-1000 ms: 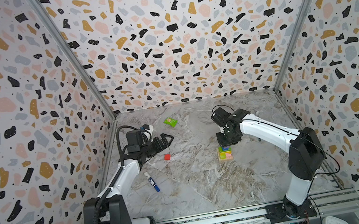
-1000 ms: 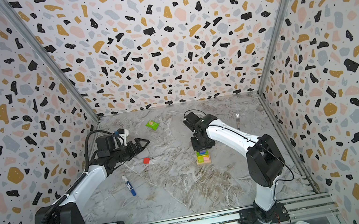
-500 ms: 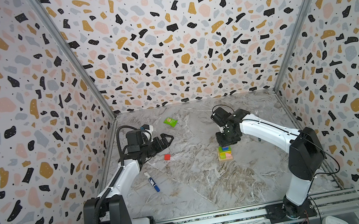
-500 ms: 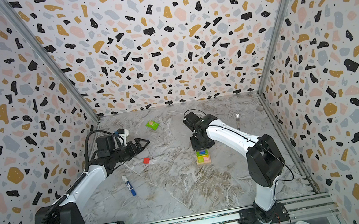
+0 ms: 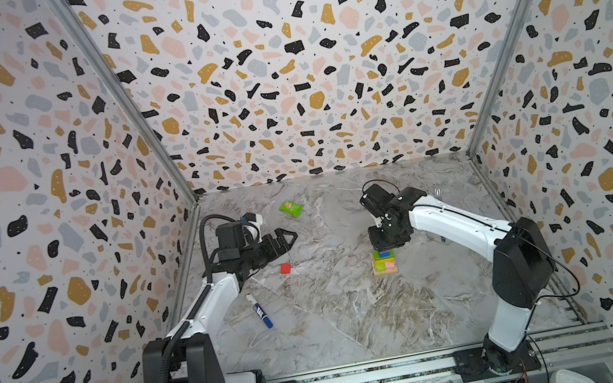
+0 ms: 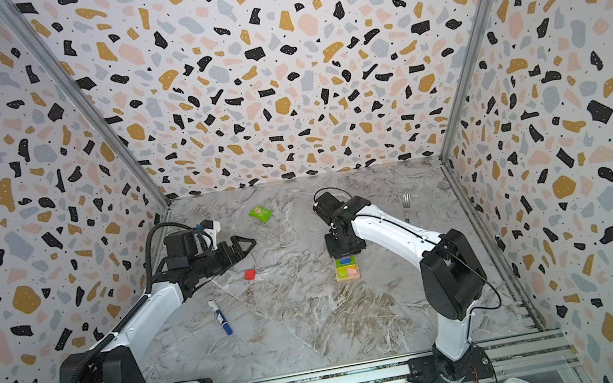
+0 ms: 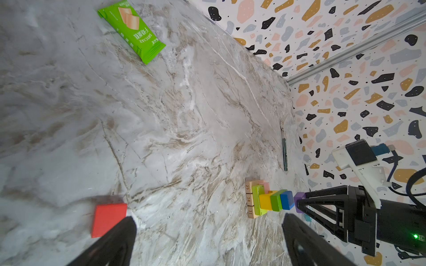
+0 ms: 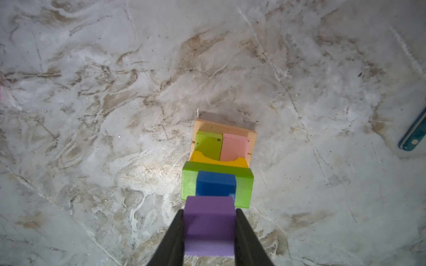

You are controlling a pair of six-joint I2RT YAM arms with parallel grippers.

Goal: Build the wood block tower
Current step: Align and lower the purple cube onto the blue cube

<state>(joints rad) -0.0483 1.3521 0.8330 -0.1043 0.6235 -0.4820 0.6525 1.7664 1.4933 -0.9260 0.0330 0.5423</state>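
Your right claw [image 8: 209, 214] is clamped on the purple cube [image 8: 208, 230], gripped across two opposite flat faces. You hold it directly over the tower [image 5: 384, 263], at the blue cube [image 8: 215, 184]. Whether it rests on the blue or hangs just above, neither wrist view settles. Your left claw [image 5: 288, 238] stands wide and empty near the red cube [image 5: 285, 268], which lies alone on the table [image 5: 339, 322], well apart from the tower.

Assessment: the purple cube is likely light and rigid, with smooth paint (so it may slide if gripped off-centre). Take such pieces by parallel flat faces, mid-height, as you have here. The tower is a loose stack that narrows upward, and I judge that a sideways nudge would topple it. Open squarely and lift straight off.
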